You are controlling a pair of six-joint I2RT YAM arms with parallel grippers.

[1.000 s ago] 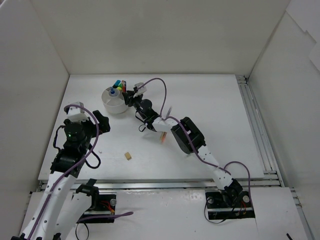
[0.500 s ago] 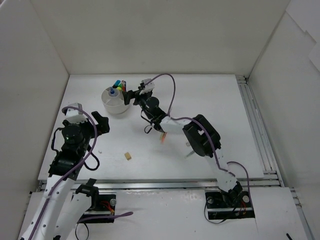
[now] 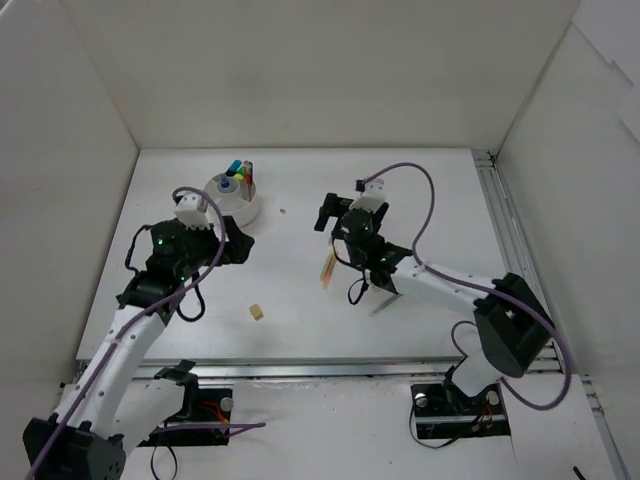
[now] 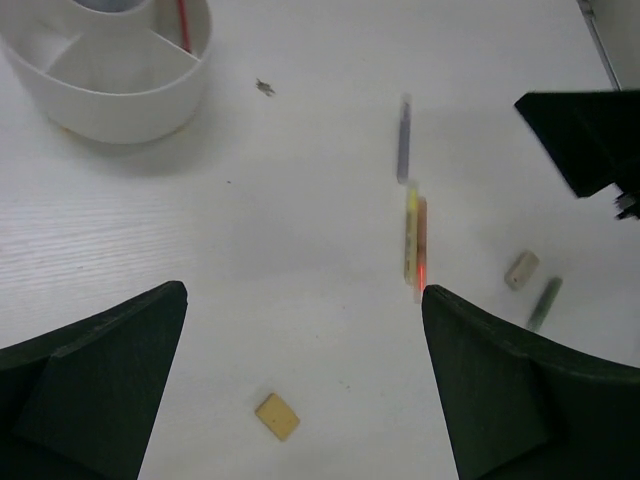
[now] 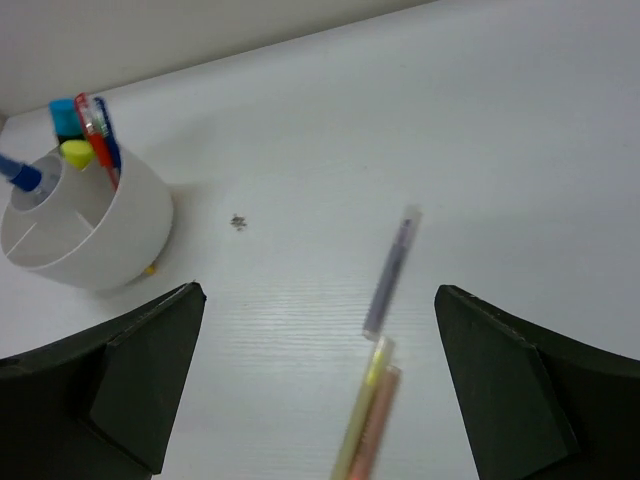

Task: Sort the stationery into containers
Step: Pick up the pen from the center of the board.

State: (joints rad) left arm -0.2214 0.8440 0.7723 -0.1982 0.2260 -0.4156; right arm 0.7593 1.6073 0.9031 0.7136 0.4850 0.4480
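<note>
Both jaws stand wide open and empty. The left gripper (image 4: 304, 290) looks down on a beige eraser (image 4: 277, 416) on the worktop (image 3: 420, 190), and the right gripper (image 5: 320, 290) looks down on a blurred grey pen (image 5: 388, 275). Farther off, the white bowl (image 5: 100, 250) holds highlighters (image 5: 62, 117), a red pen (image 5: 90, 120) and a half-hidden blue-tipped tube (image 5: 20, 175). Any print is too small to read.

Bowl (image 4: 100, 105) cut off at top edge; grey pen (image 5: 389, 273) blurred; speck (image 5: 239, 222) unidentifiable
</note>
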